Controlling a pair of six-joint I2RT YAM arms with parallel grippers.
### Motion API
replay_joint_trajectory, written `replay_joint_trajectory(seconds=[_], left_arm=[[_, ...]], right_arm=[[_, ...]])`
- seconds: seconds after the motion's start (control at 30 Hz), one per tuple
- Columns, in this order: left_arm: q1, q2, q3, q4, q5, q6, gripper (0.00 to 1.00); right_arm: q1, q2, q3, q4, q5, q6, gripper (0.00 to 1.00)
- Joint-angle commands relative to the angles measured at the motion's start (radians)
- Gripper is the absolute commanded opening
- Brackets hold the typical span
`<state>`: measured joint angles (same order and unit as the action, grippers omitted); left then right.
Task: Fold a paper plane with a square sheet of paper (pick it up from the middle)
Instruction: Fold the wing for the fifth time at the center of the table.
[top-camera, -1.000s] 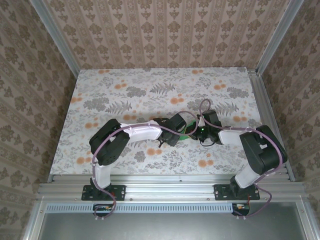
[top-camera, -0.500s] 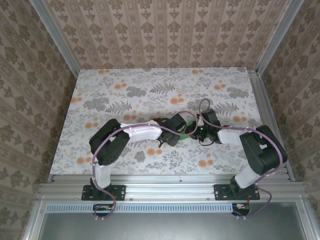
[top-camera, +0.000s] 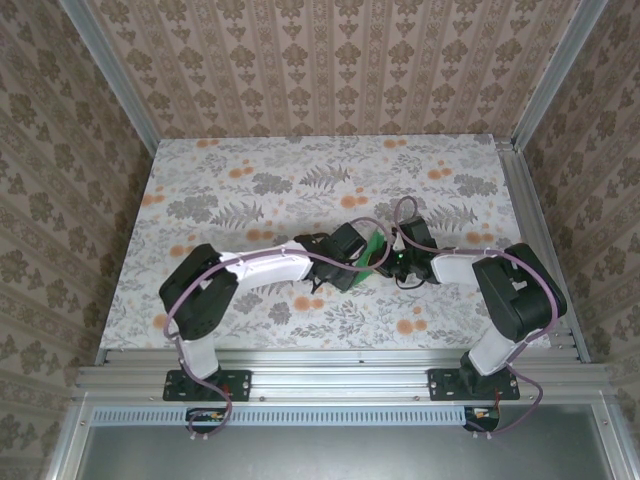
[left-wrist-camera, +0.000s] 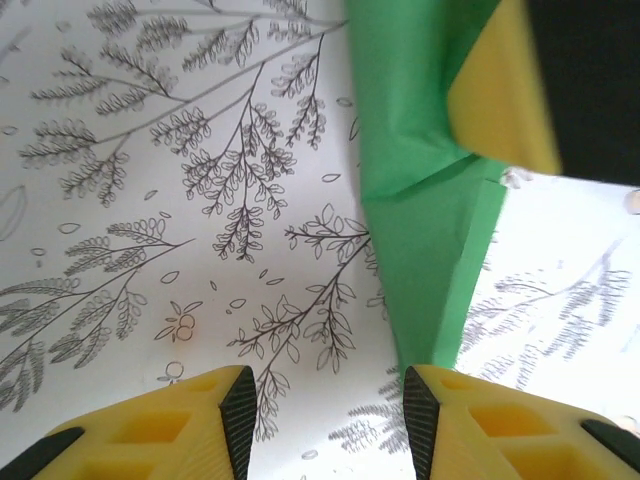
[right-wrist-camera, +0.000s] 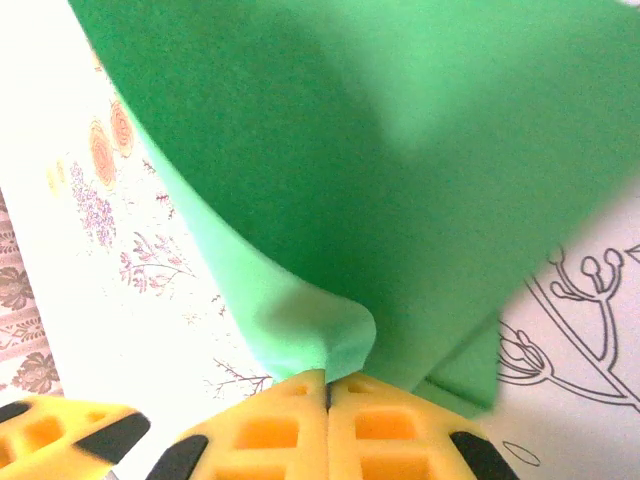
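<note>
The bright-green sheet of paper (top-camera: 376, 248) is folded into a narrow pointed shape and is held up off the table's middle between the two arms. My right gripper (right-wrist-camera: 326, 385) is shut on a curled edge of the paper (right-wrist-camera: 400, 150). In the left wrist view the paper (left-wrist-camera: 425, 220) tapers down to a tip just above my right-hand finger (left-wrist-camera: 470, 420). My left gripper (left-wrist-camera: 325, 405) stands open with only tabletop between its pads. A yellow finger of the right gripper (left-wrist-camera: 500, 90) lies against the paper's upper part.
The floral tabletop (top-camera: 250, 190) runs out to patterned walls at the back and both sides. An aluminium rail (top-camera: 330, 380) lines the near edge. The left arm (top-camera: 270, 265) and the right arm (top-camera: 460, 268) meet over the table's centre.
The left arm has stretched out and its elbow has dropped toward the near left. More green paper shows between the grippers. The left jaws have widened slightly.
</note>
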<state>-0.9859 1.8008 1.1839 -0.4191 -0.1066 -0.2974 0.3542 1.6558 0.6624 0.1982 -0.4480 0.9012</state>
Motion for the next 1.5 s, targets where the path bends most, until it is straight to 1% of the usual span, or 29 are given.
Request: replay_joint_trajectory(seconds=[0.0, 0.13, 0.37, 0.5, 0.57, 0.73, 0.87, 1.2, 1.47], left_arm=[[0.014, -0.071, -0.032, 0.024, 0.070, -0.003, 0.47], [0.017, -0.088, -0.045, 0.068, 0.151, -0.046, 0.45], [0.026, -0.033, -0.073, 0.135, 0.200, -0.078, 0.36], [0.018, 0.007, -0.085, 0.128, 0.146, -0.062, 0.36], [0.016, 0.028, -0.086, 0.126, 0.119, -0.062, 0.38], [0.014, 0.062, -0.070, 0.149, 0.107, -0.067, 0.45], [0.014, 0.092, -0.044, 0.150, 0.092, -0.076, 0.47], [0.013, 0.148, -0.019, 0.107, 0.009, -0.080, 0.48], [0.015, 0.191, 0.017, 0.017, -0.075, -0.088, 0.47]], right_arm=[[0.005, 0.010, 0.020, 0.009, 0.003, 0.027, 0.00], [0.006, 0.010, 0.022, 0.027, -0.011, 0.033, 0.00], [0.010, 0.002, 0.001, 0.074, -0.048, 0.042, 0.00], [0.009, -0.014, -0.007, 0.077, -0.058, 0.049, 0.00], [0.010, -0.018, -0.007, 0.076, -0.065, 0.051, 0.00], [0.011, -0.024, -0.019, 0.089, -0.069, 0.065, 0.00], [0.014, -0.024, -0.020, 0.090, -0.068, 0.068, 0.00], [0.016, -0.023, -0.032, 0.114, -0.077, 0.086, 0.00], [0.020, -0.054, -0.049, 0.120, -0.077, 0.106, 0.00]])
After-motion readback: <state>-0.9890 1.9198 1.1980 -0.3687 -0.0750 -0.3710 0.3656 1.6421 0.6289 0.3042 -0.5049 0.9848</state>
